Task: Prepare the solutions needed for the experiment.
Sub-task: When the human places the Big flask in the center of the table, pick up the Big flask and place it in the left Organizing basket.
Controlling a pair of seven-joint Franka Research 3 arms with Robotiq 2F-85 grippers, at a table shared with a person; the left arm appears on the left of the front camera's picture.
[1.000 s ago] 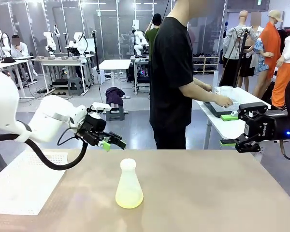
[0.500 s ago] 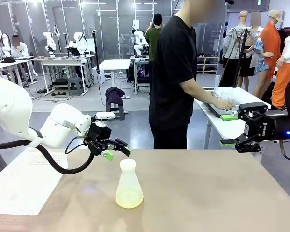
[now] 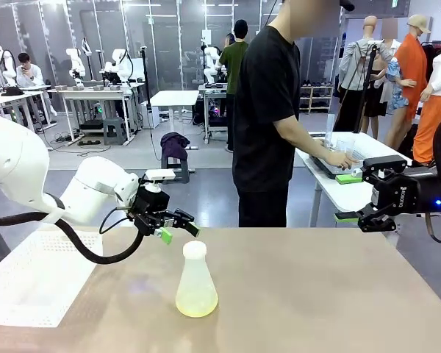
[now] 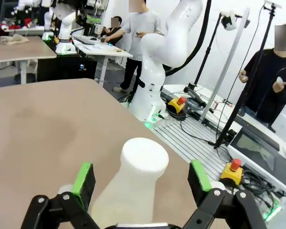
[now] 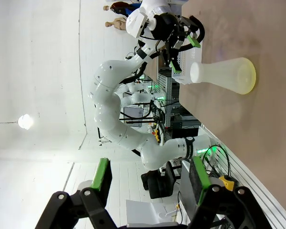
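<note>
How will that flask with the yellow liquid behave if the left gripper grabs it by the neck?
The flask probably stays upright: its base is wide and the neck narrow. It looks light, with only a shallow layer of yellow liquid at the bottom. The frosted neck may slip between the open left gripper pads, and the liquid could slosh if tilted.

Bright, even indoor light; wrist views bend at edges.

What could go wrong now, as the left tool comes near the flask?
1. The open left tool hangs beside the flask neck; a bump could tip the tall, narrow flask.
2. The neck looks capped, but the yellow solution might still leak onto the table.
3. The smooth, tapered neck may slip between the pads.
</note>
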